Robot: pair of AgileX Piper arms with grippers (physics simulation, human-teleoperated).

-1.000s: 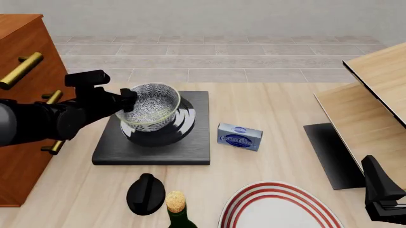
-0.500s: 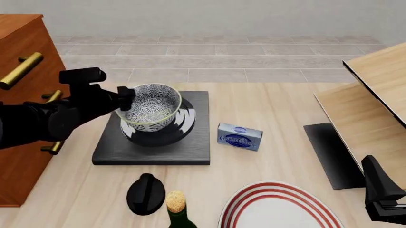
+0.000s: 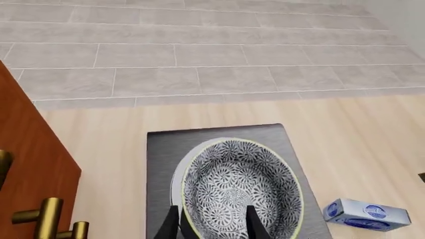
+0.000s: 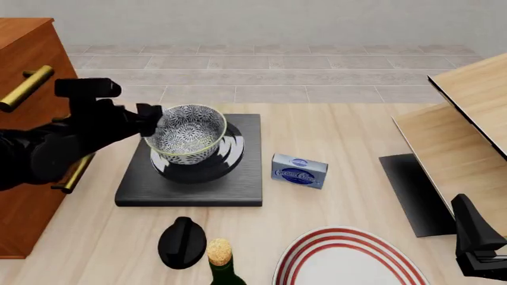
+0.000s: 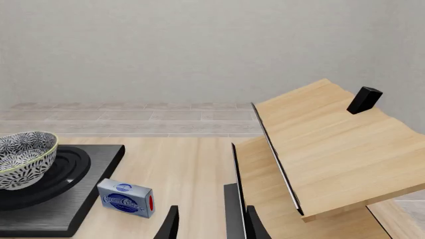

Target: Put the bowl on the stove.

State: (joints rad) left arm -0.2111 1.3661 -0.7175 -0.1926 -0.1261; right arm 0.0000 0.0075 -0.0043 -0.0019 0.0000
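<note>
The left arm reaches in from the left edge of the front view, its black left hand (image 4: 152, 120) at the far-left rim of the bowl (image 4: 186, 134). In the left wrist view the two fingers (image 3: 254, 224) stand apart, one outside the rim and one inside the bowl, though whether they press on the wall cannot be told. The right hand (image 5: 207, 223) hangs low at the near right, well apart from the bowl, its fingers apart with nothing between them.

The bowl sits upright on the burner rings of the stove (image 4: 190, 190), toward the slab's far part. It is deep and round, covered in a dense blue-and-white flower pattern (inside and out), with a pale yellowish rim. The stove is a flat black rectangle on the light wooden surface (image 4: 341, 136).
</note>
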